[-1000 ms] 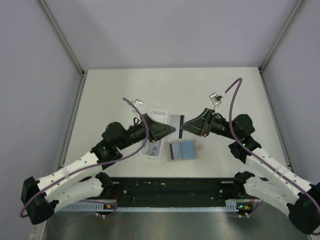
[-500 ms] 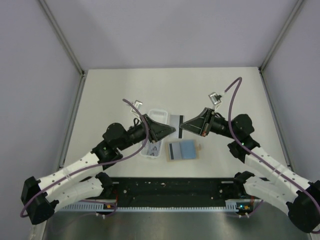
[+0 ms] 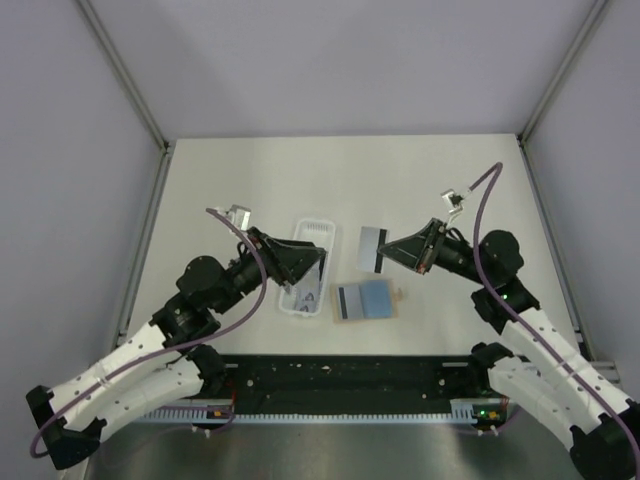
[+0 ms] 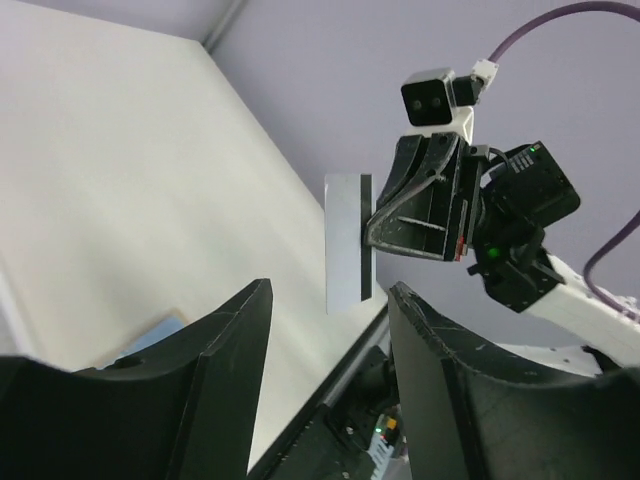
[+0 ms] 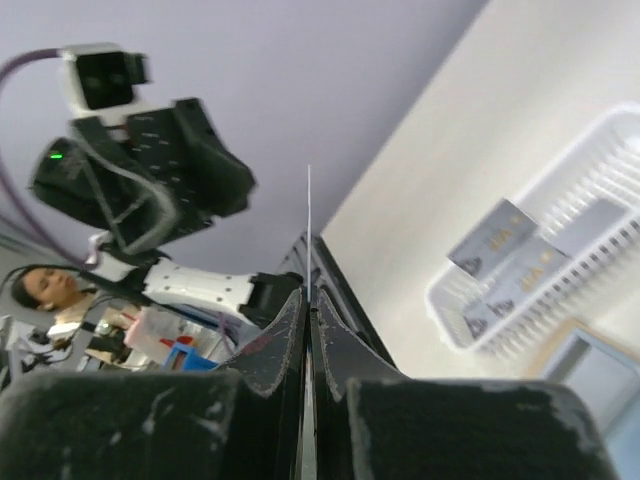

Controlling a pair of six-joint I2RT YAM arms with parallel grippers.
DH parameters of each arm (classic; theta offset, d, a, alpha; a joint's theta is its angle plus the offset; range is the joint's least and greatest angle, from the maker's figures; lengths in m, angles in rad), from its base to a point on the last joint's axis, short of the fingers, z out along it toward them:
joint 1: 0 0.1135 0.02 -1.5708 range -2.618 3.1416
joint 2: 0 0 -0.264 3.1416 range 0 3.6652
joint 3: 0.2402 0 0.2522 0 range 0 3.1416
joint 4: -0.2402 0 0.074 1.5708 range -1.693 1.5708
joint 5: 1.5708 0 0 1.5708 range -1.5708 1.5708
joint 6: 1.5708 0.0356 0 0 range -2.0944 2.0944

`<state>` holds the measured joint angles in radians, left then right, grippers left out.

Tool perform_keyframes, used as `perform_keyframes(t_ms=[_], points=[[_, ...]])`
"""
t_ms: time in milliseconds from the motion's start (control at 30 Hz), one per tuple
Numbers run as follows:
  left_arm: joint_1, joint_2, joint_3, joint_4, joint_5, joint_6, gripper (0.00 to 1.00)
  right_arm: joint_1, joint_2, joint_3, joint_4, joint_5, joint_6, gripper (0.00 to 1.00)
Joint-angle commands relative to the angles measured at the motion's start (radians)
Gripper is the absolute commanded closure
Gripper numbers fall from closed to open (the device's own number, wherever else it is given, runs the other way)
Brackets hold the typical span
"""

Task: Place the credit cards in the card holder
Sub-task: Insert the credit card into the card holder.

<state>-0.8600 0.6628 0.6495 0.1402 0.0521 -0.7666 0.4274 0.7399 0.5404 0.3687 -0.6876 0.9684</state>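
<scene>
A pale grey credit card [image 3: 371,247] with a black stripe hangs above the table, and my right gripper [image 3: 386,250] is shut on its right edge. The right wrist view shows this card [image 5: 309,225] edge-on between the closed right gripper [image 5: 310,296]. My left gripper [image 3: 314,258] is open and empty over the clear tray, well left of the card [image 4: 346,243]; its fingers [image 4: 232,352] stand wide apart. The card holder [image 3: 368,300] lies open on the table, light blue inside, with a dark-striped card at its left end. More credit cards [image 5: 502,234] lie in the tray.
The long clear plastic tray [image 3: 318,222] sits left of the card holder, under my left gripper. A black rail [image 3: 340,375] runs along the near table edge between the arm bases. Grey walls [image 3: 100,120] enclose the table on both sides and behind.
My left gripper has let go of the striped card, opened and pulled back to the left. My right gripper has shut on the card and carried it slightly right.
</scene>
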Motion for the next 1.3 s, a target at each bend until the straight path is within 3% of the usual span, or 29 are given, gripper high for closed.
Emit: perform_keyframes(t_ms=[0, 100, 267, 367, 533, 733, 1033, 1267], points=[[0.007, -0.026, 0.05, -0.114, -0.141, 0.128, 0.45, -0.015, 0.01, 0.07, -0.334, 0.072, -0.173, 1.0], [0.007, 0.021, 0.058, -0.171, -0.13, 0.18, 0.58, -0.016, 0.007, 0.076, -0.528, 0.184, -0.247, 1.0], [0.004, 0.187, 0.049, -0.159, 0.02, 0.21, 0.88, -0.018, -0.016, 0.032, -0.671, 0.402, -0.293, 1.0], [-0.016, 0.297, 0.053, -0.157, 0.02, 0.223, 1.0, -0.018, -0.005, 0.049, -0.775, 0.487, -0.316, 1.0], [-0.115, 0.472, 0.102, -0.162, -0.113, 0.259, 1.0, -0.018, 0.102, 0.11, -0.918, 0.448, -0.385, 1.0], [-0.18, 0.652, 0.147, -0.088, -0.169, 0.236, 1.0, -0.016, 0.233, 0.171, -1.024, 0.447, -0.415, 1.0], [-0.208, 0.856, 0.145, 0.096, -0.146, 0.204, 1.0, -0.016, 0.291, 0.136, -0.981, 0.473, -0.425, 1.0], [-0.214, 0.928, 0.154, 0.165, -0.133, 0.17, 1.0, -0.016, 0.341, 0.118, -0.909, 0.473, -0.418, 1.0]])
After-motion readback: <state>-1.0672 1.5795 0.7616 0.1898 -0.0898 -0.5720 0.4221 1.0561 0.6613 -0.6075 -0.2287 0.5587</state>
